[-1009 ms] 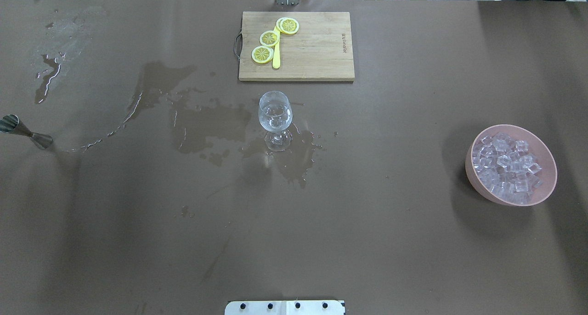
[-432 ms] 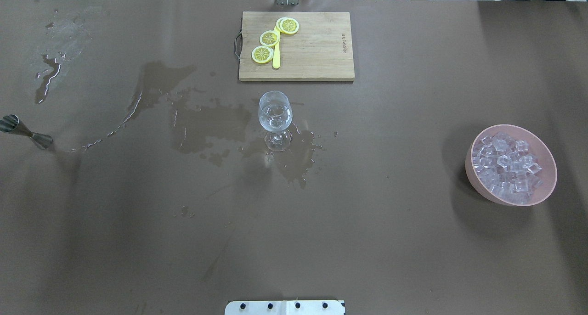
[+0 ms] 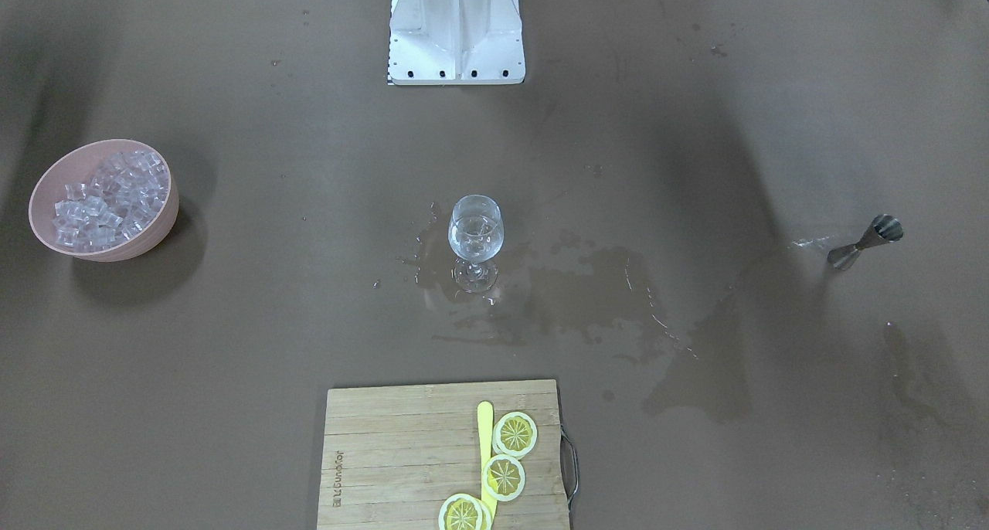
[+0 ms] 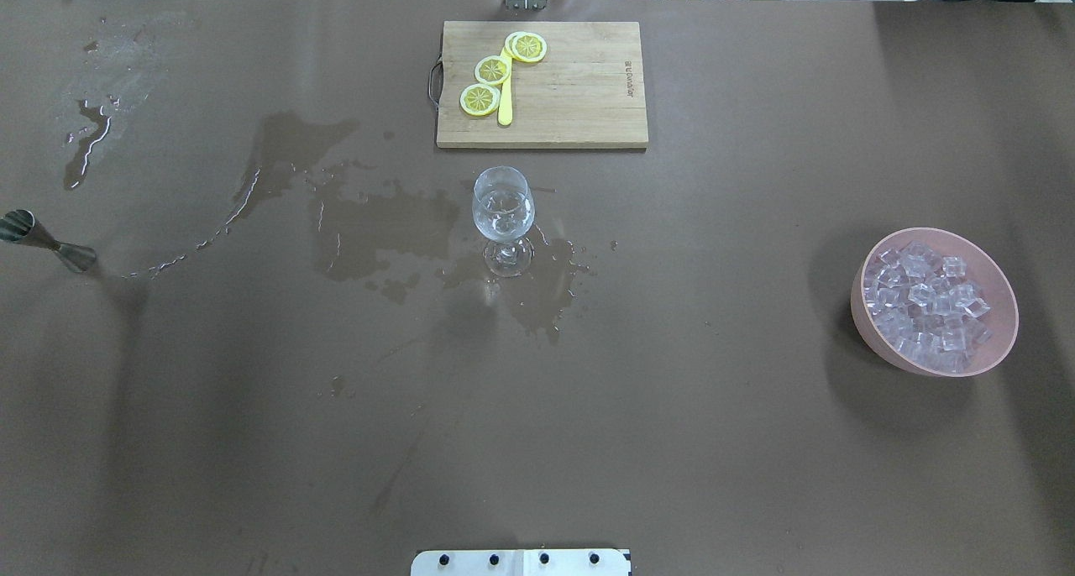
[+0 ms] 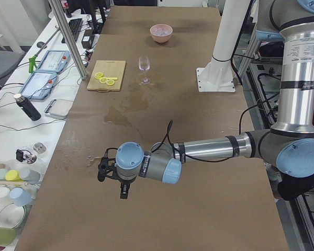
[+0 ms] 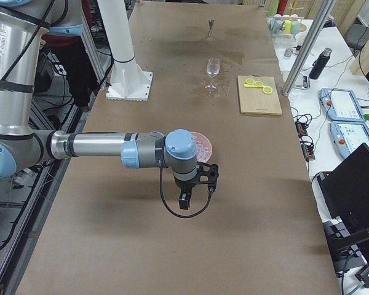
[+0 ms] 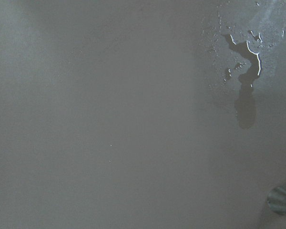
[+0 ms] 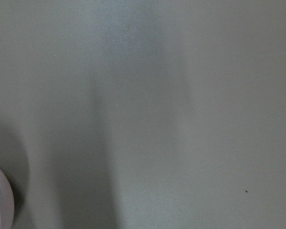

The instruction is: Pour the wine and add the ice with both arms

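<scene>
A clear wine glass [image 4: 502,206] stands upright mid-table with a small amount of colourless wine in it, also in the front-facing view [image 3: 475,232]. Ice cubes [image 4: 924,307] fill a pink bowl [image 4: 865,324] at the table's right. Both grippers are outside the overhead and front-facing views. The left gripper [image 5: 105,170] hangs over the table's left end, far from the glass. Over the table by the bowl [image 6: 204,146] is the right gripper [image 6: 197,184]. For either gripper I cannot tell open from shut. A sliver of the bowl rim [image 8: 0,191] shows in the right wrist view.
A steel jigger [image 4: 46,242] stands at the left edge. A wooden cutting board [image 4: 579,97] with lemon slices and a yellow knife lies behind the glass. Wet puddles [image 4: 378,223] spread left of and around the glass. The white mount [image 4: 521,562] sits at the near edge.
</scene>
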Robot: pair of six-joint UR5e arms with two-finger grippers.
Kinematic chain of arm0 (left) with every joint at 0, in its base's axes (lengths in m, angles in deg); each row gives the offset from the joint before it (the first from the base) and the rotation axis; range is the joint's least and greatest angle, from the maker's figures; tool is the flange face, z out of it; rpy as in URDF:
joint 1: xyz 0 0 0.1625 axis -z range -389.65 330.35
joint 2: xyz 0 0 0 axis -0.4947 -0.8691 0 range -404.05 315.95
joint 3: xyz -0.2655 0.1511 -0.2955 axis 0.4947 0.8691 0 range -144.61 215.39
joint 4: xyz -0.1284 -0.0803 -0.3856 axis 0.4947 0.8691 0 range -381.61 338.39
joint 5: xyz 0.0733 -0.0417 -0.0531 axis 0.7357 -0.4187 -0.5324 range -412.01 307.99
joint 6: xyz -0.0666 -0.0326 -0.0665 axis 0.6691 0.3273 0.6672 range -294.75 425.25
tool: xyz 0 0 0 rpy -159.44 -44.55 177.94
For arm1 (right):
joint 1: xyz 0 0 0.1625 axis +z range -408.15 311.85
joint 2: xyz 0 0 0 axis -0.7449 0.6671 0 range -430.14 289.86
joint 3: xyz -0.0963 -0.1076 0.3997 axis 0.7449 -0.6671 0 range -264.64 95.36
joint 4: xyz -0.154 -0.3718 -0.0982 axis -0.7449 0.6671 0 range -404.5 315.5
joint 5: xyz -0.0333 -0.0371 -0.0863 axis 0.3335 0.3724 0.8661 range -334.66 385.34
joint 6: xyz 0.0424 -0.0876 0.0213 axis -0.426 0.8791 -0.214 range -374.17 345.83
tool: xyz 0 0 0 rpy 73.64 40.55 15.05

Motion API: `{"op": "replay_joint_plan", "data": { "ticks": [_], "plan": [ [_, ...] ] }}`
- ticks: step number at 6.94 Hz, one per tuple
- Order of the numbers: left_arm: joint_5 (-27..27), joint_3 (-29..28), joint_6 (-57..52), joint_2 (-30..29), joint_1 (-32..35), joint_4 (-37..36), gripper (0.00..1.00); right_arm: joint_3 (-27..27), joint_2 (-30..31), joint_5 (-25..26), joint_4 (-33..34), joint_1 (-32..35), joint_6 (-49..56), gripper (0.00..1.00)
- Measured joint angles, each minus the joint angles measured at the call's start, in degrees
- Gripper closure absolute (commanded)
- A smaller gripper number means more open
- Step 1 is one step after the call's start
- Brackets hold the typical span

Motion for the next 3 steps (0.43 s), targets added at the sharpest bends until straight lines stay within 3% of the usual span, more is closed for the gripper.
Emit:
{"op": "replay_joint_plan", "data": {
  "ticks": [3],
  "plan": [
    [-0.1, -0.6, 0.0, 5.8, -0.2, 22.0, 0.03, 0.2, 0.1, -2.0, 0.1, -0.2, 0.1, 0.0]
  ]
}}
